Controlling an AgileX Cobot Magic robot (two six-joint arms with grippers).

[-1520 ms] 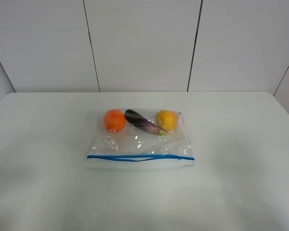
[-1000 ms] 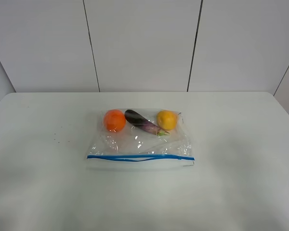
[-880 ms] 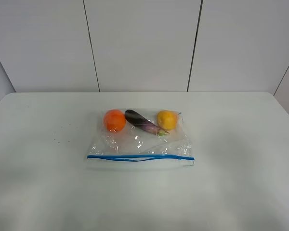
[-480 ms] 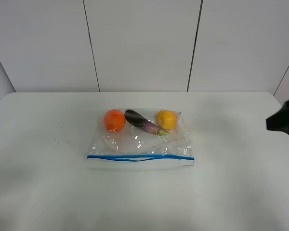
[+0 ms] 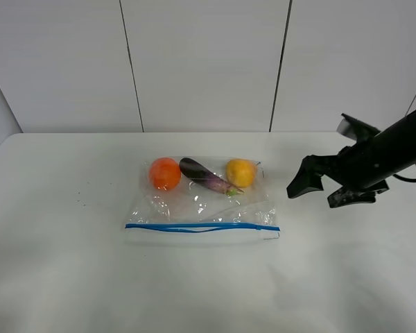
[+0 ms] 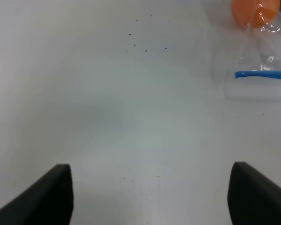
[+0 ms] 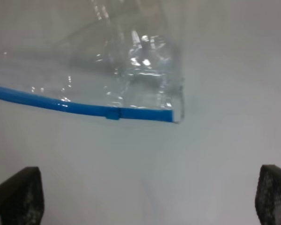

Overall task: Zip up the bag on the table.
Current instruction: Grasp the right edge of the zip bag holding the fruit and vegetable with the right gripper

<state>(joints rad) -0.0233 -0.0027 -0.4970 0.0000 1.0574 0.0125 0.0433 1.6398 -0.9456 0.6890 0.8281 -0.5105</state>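
The bag (image 5: 201,205) lies flat in the middle of the table (image 5: 55,263), its blue zipper strip (image 5: 201,227) along the near edge. The strip's two lines part slightly near the middle. An orange (image 5: 164,173), a purple eggplant (image 5: 206,176) and a round yellow fruit (image 5: 240,173) show through at the far edge. My right gripper (image 5: 324,191) is open, above the table a little right of the bag. Its wrist view shows the open gripper (image 7: 145,197) facing the strip's right end (image 7: 168,115). My left gripper (image 6: 157,197) is open over bare table; the strip's left end (image 6: 262,74) and the orange (image 6: 255,9) show beyond it.
White wall panels (image 5: 208,62) stand behind the table's far edge. A few dark specks (image 5: 80,202) mark the tabletop left of the bag. The right arm (image 5: 395,149) reaches in from the right side. The left arm is out of the exterior high view.
The right arm has come in from the right edge and moved left toward the bag's right end. The bag and its contents have not moved.
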